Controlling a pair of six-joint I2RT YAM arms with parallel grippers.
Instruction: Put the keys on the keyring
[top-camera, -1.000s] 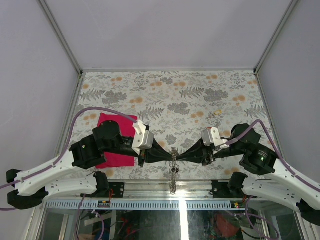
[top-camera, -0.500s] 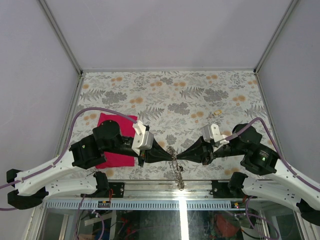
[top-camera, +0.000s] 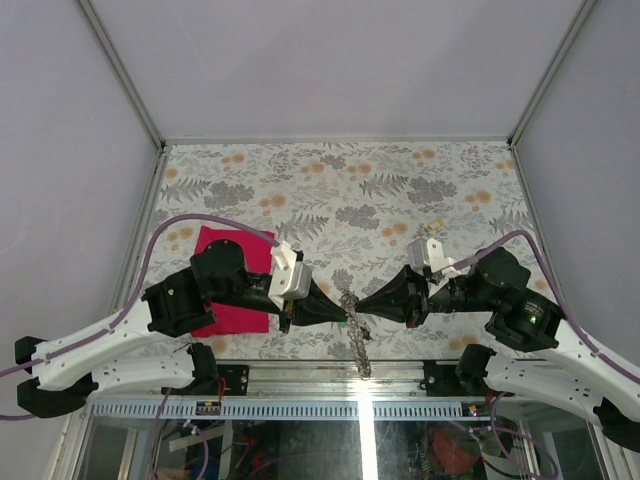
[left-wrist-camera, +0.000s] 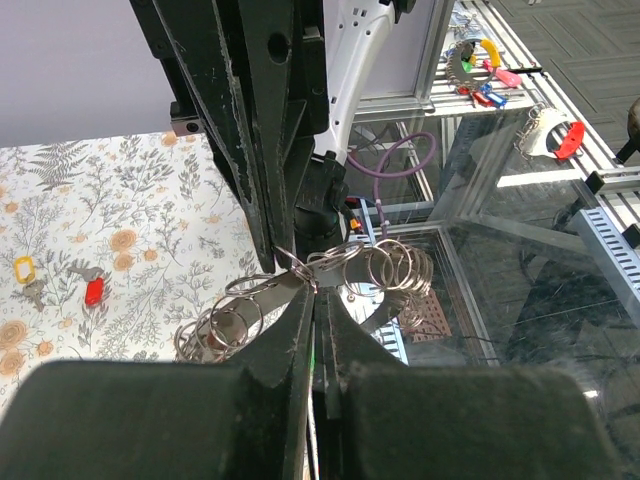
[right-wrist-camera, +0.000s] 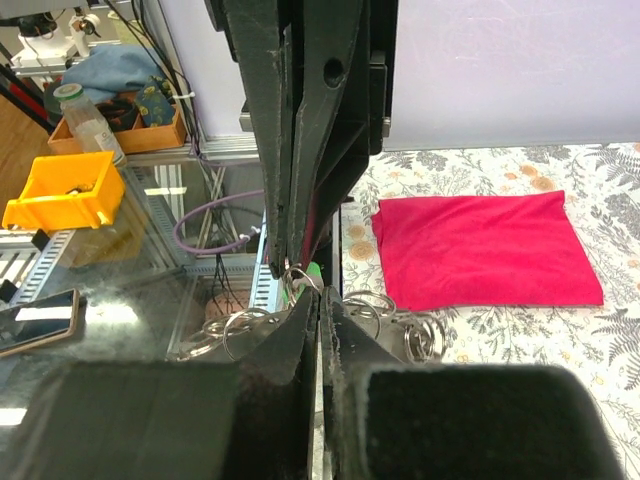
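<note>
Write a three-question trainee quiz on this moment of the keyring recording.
1. True or false: the left gripper and the right gripper are both shut on the keyring.
2. Pick one. The cloth lies: (A) beneath the left arm, (B) beneath the right arm, (C) at the table's far edge.
3. Short answer: in the left wrist view, what colour is the key lying next to the yellow key?

Key: 1 true; 2 A; 3 red.
</note>
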